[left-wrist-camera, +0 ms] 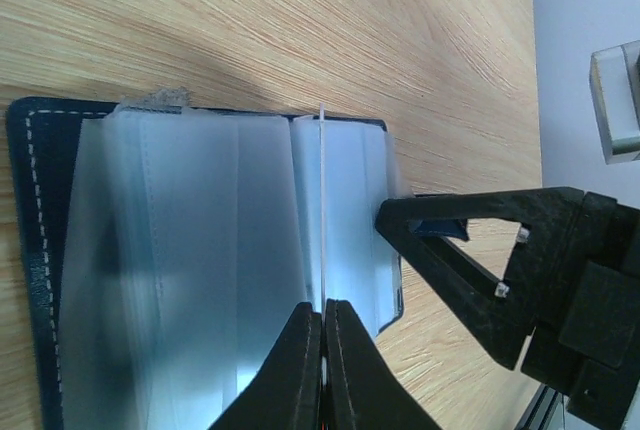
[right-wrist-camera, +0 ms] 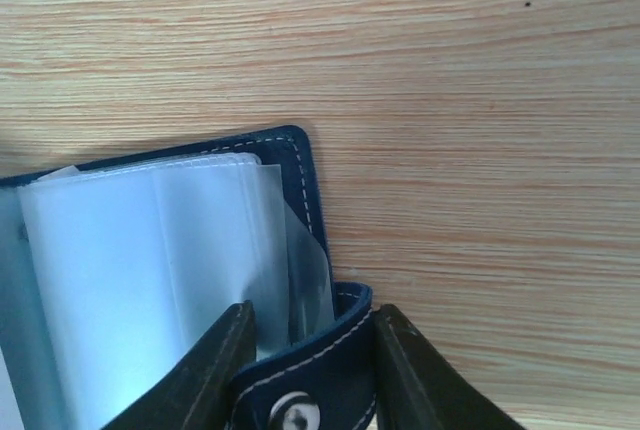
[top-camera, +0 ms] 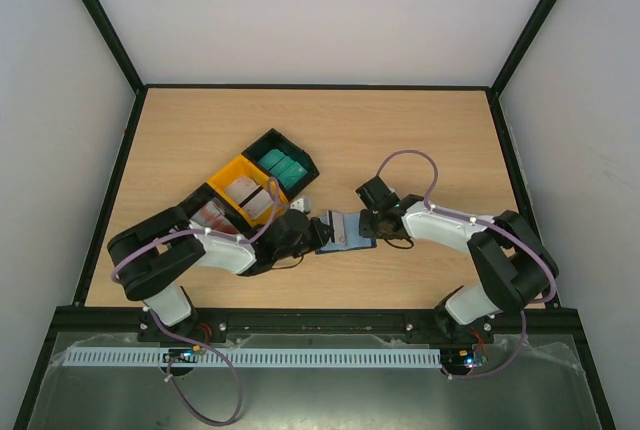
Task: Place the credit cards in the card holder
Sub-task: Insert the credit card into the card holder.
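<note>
- Top external: one black-and-yellow tray (top-camera: 225, 175) sits on the table (top-camera: 420, 140) at left. It has three compartments with one stack each: red-marked cards (top-camera: 212, 216), whitish cards (top-camera: 252, 197), teal cards (top-camera: 282, 164). Cards per stack cannot be counted.
- Just right of the tray, the left gripper (top-camera: 305, 233) meets the left end of the one card holder (top-camera: 348, 233), which lies open between the two grippers.
- Left wrist: jaws pinched narrow on one white card (left-wrist-camera: 322, 200), seen edge-on over the holder's clear pockets. Whether it sits inside a pocket cannot be told.
- Right wrist: the right gripper (right-wrist-camera: 312, 315) has its two fingers pressed against either side of the one snap tab (right-wrist-camera: 310, 390) at the holder's right end.
</note>
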`<control>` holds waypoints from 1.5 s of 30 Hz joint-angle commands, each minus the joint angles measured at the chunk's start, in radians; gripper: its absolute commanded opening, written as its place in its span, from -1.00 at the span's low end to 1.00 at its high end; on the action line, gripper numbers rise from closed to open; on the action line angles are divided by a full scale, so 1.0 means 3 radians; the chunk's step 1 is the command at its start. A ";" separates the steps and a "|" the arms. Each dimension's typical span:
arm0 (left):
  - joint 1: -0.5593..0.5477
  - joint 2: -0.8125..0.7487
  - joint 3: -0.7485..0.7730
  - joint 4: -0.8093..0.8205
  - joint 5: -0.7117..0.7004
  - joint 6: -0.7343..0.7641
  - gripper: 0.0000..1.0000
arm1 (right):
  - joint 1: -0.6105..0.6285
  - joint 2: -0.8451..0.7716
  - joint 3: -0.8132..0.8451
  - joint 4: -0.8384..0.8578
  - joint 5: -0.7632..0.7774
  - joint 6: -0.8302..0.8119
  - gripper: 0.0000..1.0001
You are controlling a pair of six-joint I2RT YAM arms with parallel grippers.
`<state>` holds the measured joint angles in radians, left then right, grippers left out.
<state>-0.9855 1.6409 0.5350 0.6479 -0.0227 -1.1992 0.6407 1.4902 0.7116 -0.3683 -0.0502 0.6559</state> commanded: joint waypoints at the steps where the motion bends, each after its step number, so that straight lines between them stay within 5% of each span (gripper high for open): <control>1: -0.0037 0.0061 -0.0078 0.0184 -0.0184 -0.0050 -0.96 | -0.0039 0.0086 -0.0033 -0.0308 0.0176 -0.0178 -0.46; 7: -0.0044 0.0155 -0.0079 0.0234 -0.0207 -0.0140 -0.95 | -0.0040 0.0153 -0.0019 -0.0372 0.0146 -0.0260 -0.58; 32: -0.0044 0.0538 -0.0254 0.1347 0.0096 -0.0364 -0.96 | -0.0182 0.0178 -0.0214 -0.0119 -0.0922 0.0029 -0.48; 45: -0.0079 0.0379 -0.0242 0.0957 -0.0108 -0.0305 -0.96 | -0.0198 0.0118 -0.0250 -0.0101 -0.0888 0.0086 -0.48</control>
<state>-1.0004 1.7592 0.4526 0.9672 -0.0219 -1.3052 0.5716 1.4967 0.6933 -0.3019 -0.2882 0.6647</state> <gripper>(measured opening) 0.026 0.261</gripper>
